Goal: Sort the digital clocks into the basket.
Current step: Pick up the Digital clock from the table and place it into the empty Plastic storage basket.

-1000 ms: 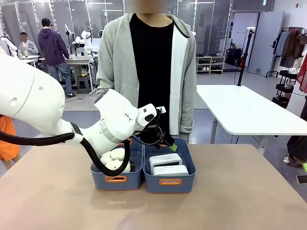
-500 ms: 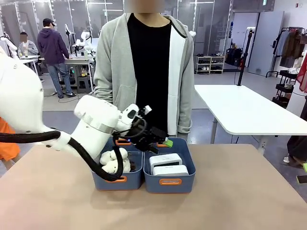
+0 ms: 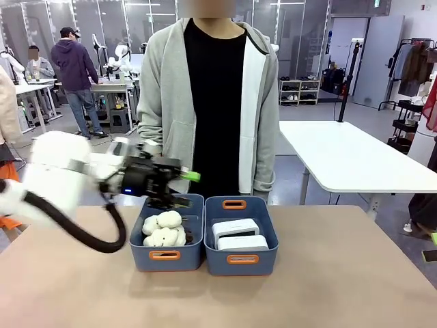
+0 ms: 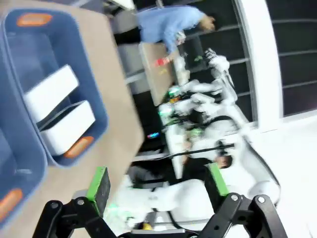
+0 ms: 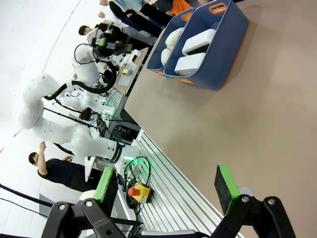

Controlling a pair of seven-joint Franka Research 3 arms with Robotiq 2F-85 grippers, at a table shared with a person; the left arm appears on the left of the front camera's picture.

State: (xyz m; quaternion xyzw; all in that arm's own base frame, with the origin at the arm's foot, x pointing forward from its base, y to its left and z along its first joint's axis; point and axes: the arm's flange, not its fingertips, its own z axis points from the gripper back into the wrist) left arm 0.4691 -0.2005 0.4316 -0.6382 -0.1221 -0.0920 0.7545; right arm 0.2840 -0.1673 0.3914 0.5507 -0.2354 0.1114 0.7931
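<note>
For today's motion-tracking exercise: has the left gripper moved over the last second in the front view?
Yes. The left gripper, open and empty, has drawn back toward the robot's left, from over the basket holding the digital clocks to above the other bin.

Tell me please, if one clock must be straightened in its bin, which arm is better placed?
Left, probably. The left gripper, open and empty, hangs above the bin of plush toys, next to the basket with the digital clocks. The right gripper, also open, is farther off.

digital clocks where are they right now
In the front view, both digital clocks lie one behind the other in the right-hand basket, next to the bin of plush toys and in front of the person.
</note>
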